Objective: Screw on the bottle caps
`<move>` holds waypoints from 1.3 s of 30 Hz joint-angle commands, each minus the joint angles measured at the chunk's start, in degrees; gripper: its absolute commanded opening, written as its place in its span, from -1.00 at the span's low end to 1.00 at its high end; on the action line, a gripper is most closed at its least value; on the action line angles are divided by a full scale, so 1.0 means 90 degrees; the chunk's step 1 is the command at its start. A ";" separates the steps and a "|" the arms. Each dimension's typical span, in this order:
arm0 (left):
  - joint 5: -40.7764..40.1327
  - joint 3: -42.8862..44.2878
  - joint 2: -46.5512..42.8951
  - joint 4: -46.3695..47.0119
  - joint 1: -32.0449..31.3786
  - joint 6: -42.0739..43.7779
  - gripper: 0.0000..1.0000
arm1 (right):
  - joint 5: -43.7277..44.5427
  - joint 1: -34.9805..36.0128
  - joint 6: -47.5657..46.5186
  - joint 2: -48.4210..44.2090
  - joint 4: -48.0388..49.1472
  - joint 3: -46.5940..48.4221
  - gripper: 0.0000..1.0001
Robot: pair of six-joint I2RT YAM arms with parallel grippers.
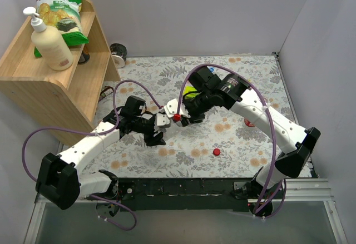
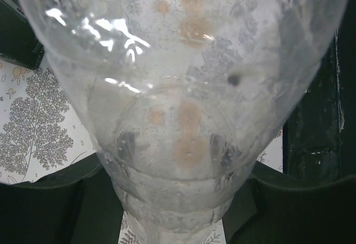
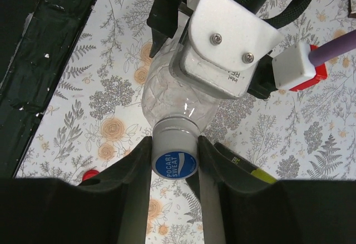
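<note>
Capping is midway — left gripper [image 2: 178, 199] clamps a clear bottle [image 3: 178, 94], right gripper [image 3: 174, 154] pinches its white cap [image 3: 176, 164], possibly not yet tight — and a red cap [image 1: 217, 152] lies loose.

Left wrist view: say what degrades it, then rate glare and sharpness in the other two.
Left wrist: the clear bottle fills the frame, white glare streaks upper left, tablecloth florals smeared and warped through the plastic. Right wrist: crisp, print on the white cap legible, little glare. Top external: even light, soft shadows, sharp throughout.
</note>
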 commanded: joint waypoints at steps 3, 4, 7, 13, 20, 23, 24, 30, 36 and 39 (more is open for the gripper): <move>0.0346 0.0070 -0.0227 0.0382 -0.0031 -0.0062 -1.00 | -0.0018 0.0032 0.0211 0.0161 -0.0059 0.0343 -0.52; 0.0287 0.0051 -0.0237 0.0460 -0.0021 -0.0199 -1.00 | -0.0038 0.0022 0.0346 0.0171 -0.0059 0.0372 -0.59; -0.0179 -0.0086 -0.0373 0.1112 -0.0021 -0.1083 -1.00 | -0.0271 -0.0085 0.1105 0.0395 -0.0059 0.0509 -0.76; -0.0806 -0.0458 -0.0921 0.3496 -0.0099 -0.3245 -1.00 | -0.0683 -0.0154 0.2660 0.0572 0.0613 -0.0007 -0.97; -0.1675 -0.0321 -0.0745 0.4483 -0.0119 -0.3940 -1.00 | -0.0157 -0.0154 0.4730 0.0629 0.1806 -0.0594 -0.97; -0.2017 -0.0350 -0.0647 0.4581 -0.0119 -0.4223 -1.00 | 0.0166 -0.0154 0.5532 0.0776 0.1972 -0.0555 -0.97; -0.1940 -0.0379 -0.0666 0.4611 -0.0119 -0.4369 -1.00 | 0.0235 -0.0144 0.5697 0.0805 0.2030 -0.0536 -0.97; -0.1393 -0.0691 -0.0842 0.4650 -0.0119 -0.4624 -1.00 | 0.0753 -0.0154 0.5641 0.1020 0.2012 -0.0331 -0.97; -0.1198 -0.1003 -0.0930 0.4211 -0.0119 -0.4478 -1.00 | 0.0568 -0.0232 0.5221 0.1050 0.1895 0.0254 -0.53; -0.1090 -0.1131 -0.0969 0.4074 -0.0109 -0.4497 -1.00 | 0.0168 -0.0378 0.4899 0.1118 0.1670 0.0839 -0.07</move>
